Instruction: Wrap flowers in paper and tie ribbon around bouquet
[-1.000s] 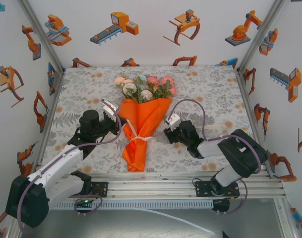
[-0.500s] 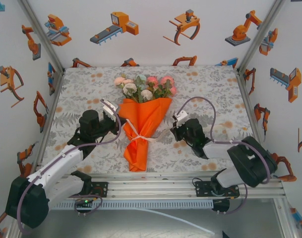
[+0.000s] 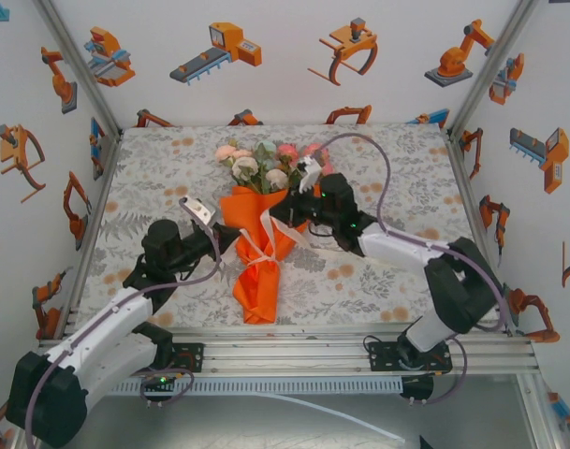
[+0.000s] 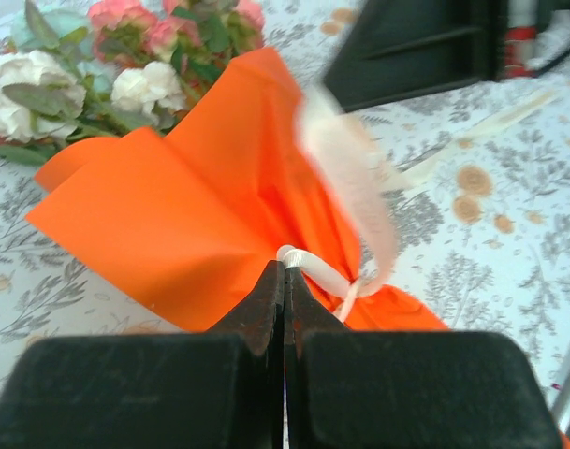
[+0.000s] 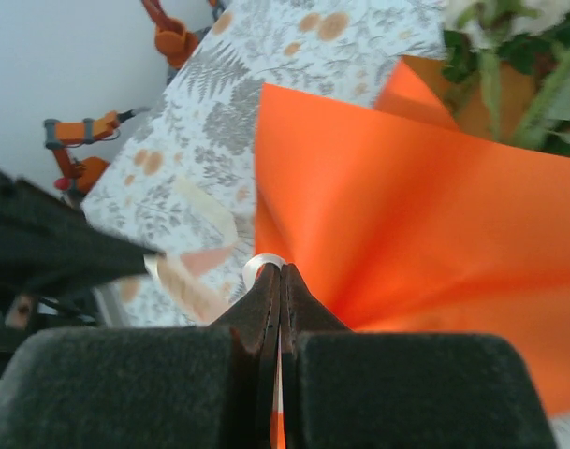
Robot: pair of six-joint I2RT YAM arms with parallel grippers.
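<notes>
The bouquet (image 3: 258, 262) lies mid-table, an orange paper (image 4: 191, 206) cone with its narrow end towards me. The flowers (image 3: 266, 164), pink, peach and white roses with green leaves, stick out of its far, wide end. A cream-white ribbon (image 3: 264, 246) is tied round the cone's waist. My left gripper (image 3: 232, 240) comes in from the left and is shut on the ribbon (image 4: 314, 266), up and left of the knot. My right gripper (image 3: 285, 217) comes in from the right and is shut on another stretch of ribbon (image 5: 263, 266) above the paper (image 5: 406, 206). A blurred stretch of ribbon runs from my right gripper to the knot.
The table (image 3: 397, 271) wears a grey-and-orange leaf-print cloth. White walls with robot prints and metal posts close it in on three sides. The metal rail (image 3: 303, 351) with the arm bases runs along the near edge.
My right gripper has swung left from beside the bouquet to above its wide part and shut on the ribbon. My left gripper has edged in towards the bouquet, staying shut.
</notes>
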